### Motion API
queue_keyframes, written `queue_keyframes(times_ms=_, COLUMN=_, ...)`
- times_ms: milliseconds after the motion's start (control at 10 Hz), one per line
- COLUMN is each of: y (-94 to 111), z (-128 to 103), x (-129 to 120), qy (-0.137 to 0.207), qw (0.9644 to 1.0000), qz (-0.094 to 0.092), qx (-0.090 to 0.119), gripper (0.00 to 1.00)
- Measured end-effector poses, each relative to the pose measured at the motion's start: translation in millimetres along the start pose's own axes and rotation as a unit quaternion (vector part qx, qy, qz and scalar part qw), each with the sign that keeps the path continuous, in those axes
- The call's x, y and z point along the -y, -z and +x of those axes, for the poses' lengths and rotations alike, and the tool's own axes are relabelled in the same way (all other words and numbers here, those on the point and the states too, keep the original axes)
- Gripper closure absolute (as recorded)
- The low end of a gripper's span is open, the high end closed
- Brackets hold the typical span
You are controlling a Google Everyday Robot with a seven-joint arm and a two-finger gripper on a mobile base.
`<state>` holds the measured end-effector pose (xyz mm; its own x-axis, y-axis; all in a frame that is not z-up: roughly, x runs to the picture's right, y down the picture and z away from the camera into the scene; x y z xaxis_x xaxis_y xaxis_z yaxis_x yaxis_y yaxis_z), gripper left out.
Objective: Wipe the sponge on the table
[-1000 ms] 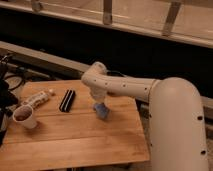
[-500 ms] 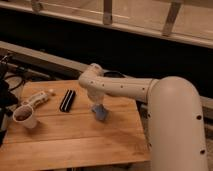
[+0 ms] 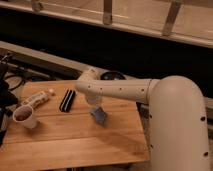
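1. The sponge (image 3: 99, 116), a small light-blue block, sits right of the table's middle. It is tilted, with its lower edge on the wood.
2. The gripper (image 3: 96, 107) is directly above the sponge, and its fingers hold the sponge by its upper part.
3. The white robot arm (image 3: 120, 90) reaches in from the right, low across the far half of the table (image 3: 75, 145). The table is a square top of light-brown planks.
4. A black ridged bar (image 3: 67, 100) lies flat to the left of the gripper, apart from the sponge.
5. A pale bottle-like item (image 3: 37, 98) lies on its side further left, near the far left corner.
6. A paper cup (image 3: 26, 116) with dark contents stands upright near the left edge, in front of that item.
7. A black bowl (image 3: 112, 76) shows behind the arm at the table's far edge.
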<state>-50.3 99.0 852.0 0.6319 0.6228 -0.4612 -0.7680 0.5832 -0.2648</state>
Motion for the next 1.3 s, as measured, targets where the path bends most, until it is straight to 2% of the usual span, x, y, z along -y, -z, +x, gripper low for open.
queue_keyframes(times_ms=200, y=1, z=11, x=-6, qy=0.003, qw=1.0000, qz=0.002, qx=-0.003, gripper=1.00)
queue_keyframes(times_ms=400, y=1, z=29, x=1, qy=-0.004, qw=1.0000, qz=0.003, qx=-0.005, gripper=1.00)
queue_keyframes(times_ms=600, y=1, z=28, x=-1, qy=-0.003, qw=1.0000, qz=0.002, qx=-0.005, gripper=1.00)
queue_keyframes(times_ms=800, y=3, z=39, x=-4, qy=-0.009, qw=0.9999, qz=0.002, qx=-0.005, gripper=1.00)
queue_keyframes(times_ms=1200, y=3, z=34, x=-2, qy=-0.014, qw=0.9999, qz=0.000, qx=0.002, gripper=1.00)
queue_keyframes(times_ms=1300, y=4, z=29, x=-8, qy=-0.008, qw=1.0000, qz=0.000, qx=0.002, gripper=1.00)
